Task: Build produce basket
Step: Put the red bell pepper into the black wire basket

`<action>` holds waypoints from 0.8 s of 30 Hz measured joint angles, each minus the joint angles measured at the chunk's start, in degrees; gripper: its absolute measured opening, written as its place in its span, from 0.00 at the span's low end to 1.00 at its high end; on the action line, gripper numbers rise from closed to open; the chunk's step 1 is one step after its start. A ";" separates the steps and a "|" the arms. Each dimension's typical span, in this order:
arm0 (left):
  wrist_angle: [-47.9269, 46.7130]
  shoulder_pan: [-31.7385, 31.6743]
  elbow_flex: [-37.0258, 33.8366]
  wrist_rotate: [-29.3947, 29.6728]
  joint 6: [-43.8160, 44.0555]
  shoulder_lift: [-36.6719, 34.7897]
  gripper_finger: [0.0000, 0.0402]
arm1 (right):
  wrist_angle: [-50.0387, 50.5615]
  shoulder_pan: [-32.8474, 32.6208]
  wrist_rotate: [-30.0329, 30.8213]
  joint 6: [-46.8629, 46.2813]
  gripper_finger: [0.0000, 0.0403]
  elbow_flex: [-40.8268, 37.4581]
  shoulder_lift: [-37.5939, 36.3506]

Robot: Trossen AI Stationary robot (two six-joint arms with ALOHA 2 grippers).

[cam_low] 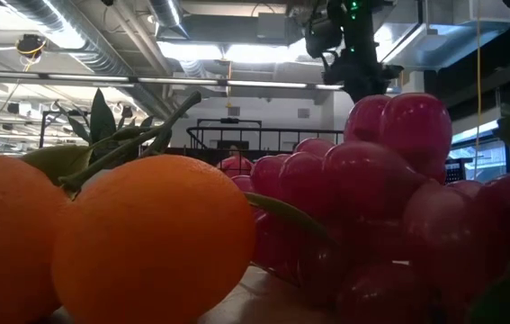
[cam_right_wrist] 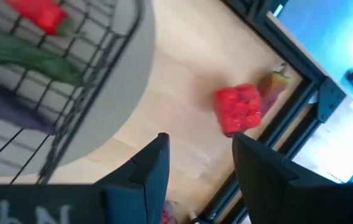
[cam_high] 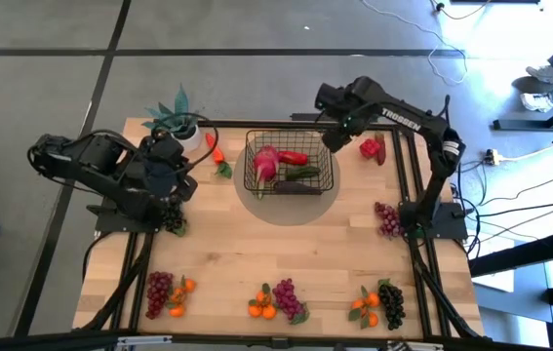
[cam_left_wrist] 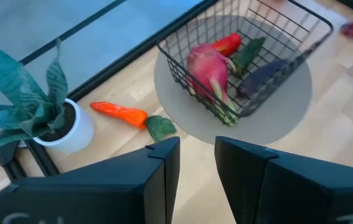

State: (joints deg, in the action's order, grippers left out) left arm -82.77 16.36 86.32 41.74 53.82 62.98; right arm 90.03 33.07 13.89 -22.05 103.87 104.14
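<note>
I have the right gripper raised just beside the basket, off its right edge, with its fingers parted by a moderate gap and nothing between them. Ahead of that gripper, toward the table's right rim, lies a red fruit with a darker piece touching it; through the wrist camera it sits just beyond the fingertips, apart from them. The only writing I can read is the white word TROSSEN along the right arm's upper link; white lettering on the near face of the right wrist is cut off and I cannot read it.

The basket stands on a round grey mat at the back middle of the table. Inside it I see a pink radish, a red pepper, a green piece and a dark eggplant.

My left gripper hangs well to the left of the basket, fingers a little apart and empty. Between it and the basket lies a carrot with a green leaf, and beside that a potted plant in a white pot.

Along the front edge, far from both grippers, lie grape bunches with small oranges; the red grapes fill the right half of the low camera's view. Another red bunch sits near the right arm's base.
</note>
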 joint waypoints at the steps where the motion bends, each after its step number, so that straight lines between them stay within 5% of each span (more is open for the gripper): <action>1: 0.44 -0.94 0.00 0.41 -0.88 0.00 0.22 | -0.01 0.86 0.01 0.37 0.40 -0.01 0.00; 9: 11.59 -9.50 0.00 0.29 -17.74 0.09 0.22 | -0.01 5.87 -0.50 4.83 0.40 -0.01 -0.09; 17: 25.63 -19.67 0.13 -13.92 -36.52 2.25 0.22 | -0.01 7.94 -3.87 10.18 0.40 -0.01 -0.09; 24: 24.94 -24.30 -0.15 -15.56 -40.95 5.31 0.22 | -0.03 8.77 -3.91 13.68 0.40 -0.03 -0.65</action>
State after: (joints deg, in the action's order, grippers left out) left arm -57.83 -7.94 86.18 26.17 12.87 68.29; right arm 90.00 41.85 9.98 -8.37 103.83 103.49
